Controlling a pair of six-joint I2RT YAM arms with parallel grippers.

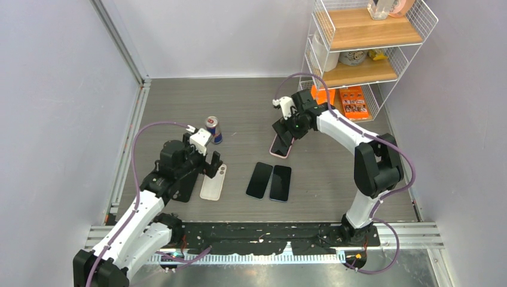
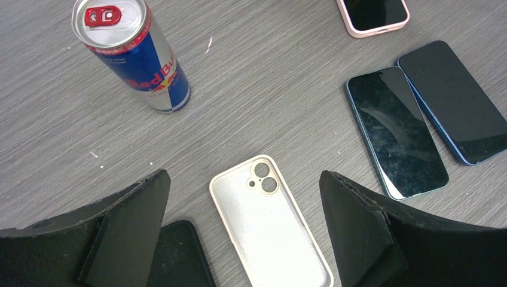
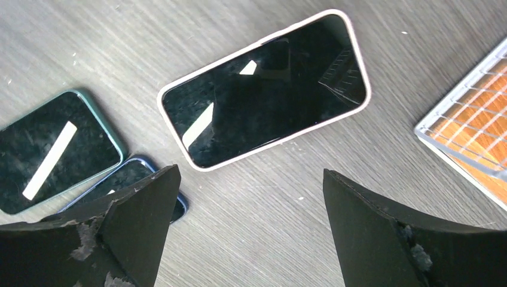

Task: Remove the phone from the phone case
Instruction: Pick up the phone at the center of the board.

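A phone in a pale pink case (image 3: pixel 263 89) lies screen up on the grey table; it also shows in the top view (image 1: pixel 281 147) and at the top edge of the left wrist view (image 2: pixel 373 15). My right gripper (image 3: pixel 251 173) hovers just above it (image 1: pixel 283 134), open and empty. An empty cream case (image 2: pixel 269 227) lies inside up, seen in the top view (image 1: pixel 213 182). My left gripper (image 2: pixel 245 179) is open and empty right over the cream case's camera end (image 1: pixel 212 165).
Two bare phones lie side by side mid-table, one dark green (image 2: pixel 394 131) and one blue (image 2: pixel 454 101). A black case (image 2: pixel 179 257) lies under the left arm. A Red Bull can (image 1: pixel 213 129) stands behind it. A wire shelf rack (image 1: pixel 365 54) stands at the back right.
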